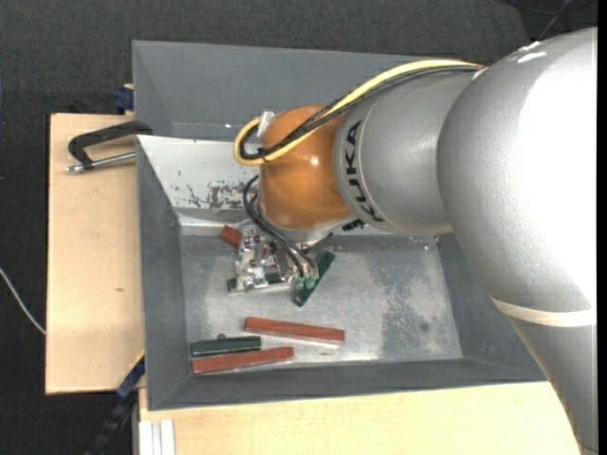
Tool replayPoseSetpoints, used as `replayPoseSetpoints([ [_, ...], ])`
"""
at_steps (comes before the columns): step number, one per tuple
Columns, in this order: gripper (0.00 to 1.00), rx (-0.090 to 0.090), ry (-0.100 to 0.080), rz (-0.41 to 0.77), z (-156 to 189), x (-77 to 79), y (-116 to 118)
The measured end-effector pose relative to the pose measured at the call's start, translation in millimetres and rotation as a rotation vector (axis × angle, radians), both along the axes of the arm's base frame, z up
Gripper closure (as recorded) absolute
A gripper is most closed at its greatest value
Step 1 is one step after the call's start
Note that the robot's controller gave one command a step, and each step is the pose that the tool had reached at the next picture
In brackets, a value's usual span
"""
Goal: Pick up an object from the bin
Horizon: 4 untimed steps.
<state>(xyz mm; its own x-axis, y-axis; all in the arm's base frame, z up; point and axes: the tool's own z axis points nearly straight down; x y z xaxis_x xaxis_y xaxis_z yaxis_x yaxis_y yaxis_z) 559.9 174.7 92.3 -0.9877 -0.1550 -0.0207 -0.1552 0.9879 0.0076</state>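
So the claw (268,265) is low in the bin (417,301), tucked under the arm's orange cover (299,173), roughly mid-floor and a bit toward the far left. Honestly can't tell whether it's open or closed, since the cover hides most of it and what pokes out is a tangle of shiny metal.

Closest thing to it is a small dark green piece (316,275), tilted, just to the right of the claw and looking like it touches or nearly touches it. I'd guess that's the pick, but I can't see it actually gripped, so I won't call it. There's also a little red-brown block (230,236) just off the claw's far-left side, close to the bin's far wall.

If the green piece is the target, my take is this: it's thin and sits at an angle, so line the claw up across its narrow side, not along its length. Get properly down to floor level before closing, or it'll probably squirt out sideways. Then lift straight up and check that something is really hanging in there.

The rest is well clear on the near side: a long red-brown stick (294,330), with a dark green stick (225,345) and a second red-brown stick (242,359) lying side by side near the near-left corner. None of those should get in the way of a lift
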Motion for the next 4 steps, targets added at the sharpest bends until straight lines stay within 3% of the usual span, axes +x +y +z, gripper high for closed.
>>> replayPoseSetpoints([
  [4, 1.00, 0.000, 0.000, 0.000, 0.0, 0.0, 0.0],
])
